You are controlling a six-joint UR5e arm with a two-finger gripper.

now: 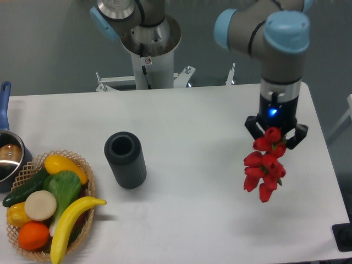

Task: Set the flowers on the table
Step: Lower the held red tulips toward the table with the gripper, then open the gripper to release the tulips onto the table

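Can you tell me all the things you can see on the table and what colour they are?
flowers: one bunch, red, hanging over the right side of the table, held by the hand
cup: one, dark grey, ribbed, standing open near the middle-left
basket: one, tan wicker, front-left corner, full of toy fruit and vegetables
banana: one, yellow, lying at the basket's right edge
orange: one, orange, at the front of the basket
pot: one, silver with a blue handle, left edge, partly out of view
table: one, white
arm: one, grey with light-blue joints, right side
hand: one, black, shut on the flowers
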